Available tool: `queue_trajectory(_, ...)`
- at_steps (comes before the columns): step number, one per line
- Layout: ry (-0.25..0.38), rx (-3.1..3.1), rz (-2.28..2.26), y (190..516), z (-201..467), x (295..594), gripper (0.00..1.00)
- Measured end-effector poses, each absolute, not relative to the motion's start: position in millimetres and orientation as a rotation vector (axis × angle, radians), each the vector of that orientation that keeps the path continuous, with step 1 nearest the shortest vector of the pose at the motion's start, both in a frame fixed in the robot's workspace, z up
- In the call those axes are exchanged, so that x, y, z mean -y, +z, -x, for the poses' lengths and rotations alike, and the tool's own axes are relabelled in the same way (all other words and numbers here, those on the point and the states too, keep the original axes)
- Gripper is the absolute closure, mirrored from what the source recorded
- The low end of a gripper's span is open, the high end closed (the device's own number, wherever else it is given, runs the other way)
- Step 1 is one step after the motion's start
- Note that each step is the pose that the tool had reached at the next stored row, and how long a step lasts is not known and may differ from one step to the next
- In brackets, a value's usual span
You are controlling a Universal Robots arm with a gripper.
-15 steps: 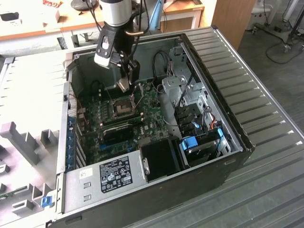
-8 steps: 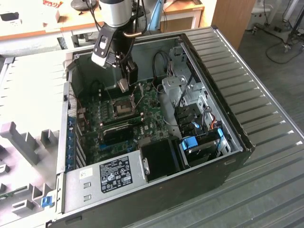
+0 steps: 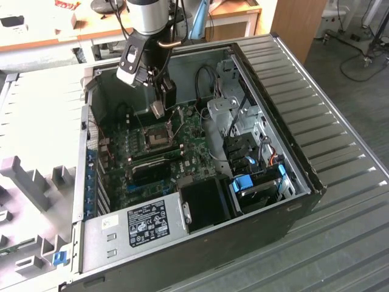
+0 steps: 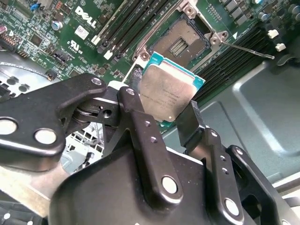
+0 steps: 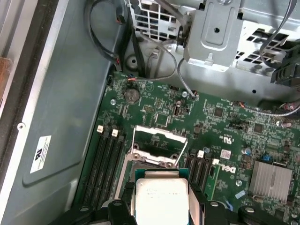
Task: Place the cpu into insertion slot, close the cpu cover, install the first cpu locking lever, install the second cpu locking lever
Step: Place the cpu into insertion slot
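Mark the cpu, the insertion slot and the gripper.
cpu (image 4: 171, 91): second wrist view, middle of its metal top.
insertion slot (image 4: 180, 40): second wrist view, its dark centre.
gripper (image 4: 163, 99): second wrist view, midway between its fingertips, holding the cpu.

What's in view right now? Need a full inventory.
computer case: 1, black and grey, open, lying on a ribbed grey table
circuit board: 1, green, inside the case
cpu: 1, silver top with green edge, held above the socket
cpu socket: 1, black frame with dark centre, empty
cpu cover: 1, grey metal, swung open at the socket
lever: 1 clear, thin silver rod beside the socket
memory slots: several, black, either side of the socket
power supply: 1, silver, at one end of the case
drive trays: blue, exterior view's right
blocks: several, grey, outside the case, exterior view's left
gripper: 1, black, shut on the cpu
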State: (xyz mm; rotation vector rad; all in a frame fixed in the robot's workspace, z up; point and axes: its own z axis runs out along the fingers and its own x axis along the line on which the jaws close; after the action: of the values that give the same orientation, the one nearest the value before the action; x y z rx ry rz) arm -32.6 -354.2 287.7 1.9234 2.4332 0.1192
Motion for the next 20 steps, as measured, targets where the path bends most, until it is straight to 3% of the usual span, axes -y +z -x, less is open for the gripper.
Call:
queue_trajectory(4,0.093,-2.450,-1.937,287.5,32.5,354.3,0.46)
queue_trajectory(20,0.089,-2.250,-2.158,284.7,32.4,354.3,0.46)
